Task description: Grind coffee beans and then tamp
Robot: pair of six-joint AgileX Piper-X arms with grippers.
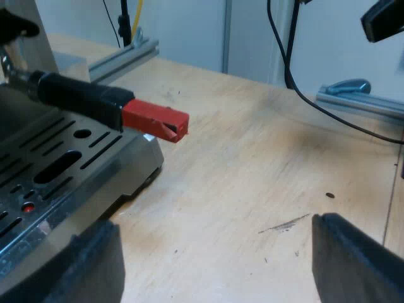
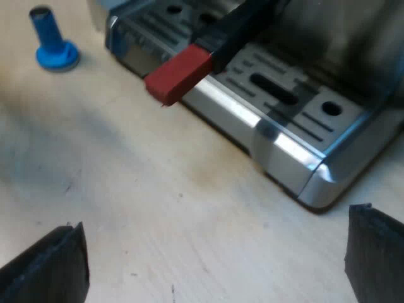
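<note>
Left gripper spread wide, empty; right gripper likewise. Handle juts from machine, probably locked. Risk: skewed approach clips red end, jolting it loose.

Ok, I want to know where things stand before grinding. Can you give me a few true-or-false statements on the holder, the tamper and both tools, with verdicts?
1. The handle juts out from the machine, with its red end past the tray's edge. True.
2. The left tool is shut on the handle. False: it is open and empty, short of the red end.
3. The blue tamper stands upright on the table. True.
4. The right tool holds the tamper. False: it is open and empty over the table by the machine's front, and the tamper stands apart from it.
</note>
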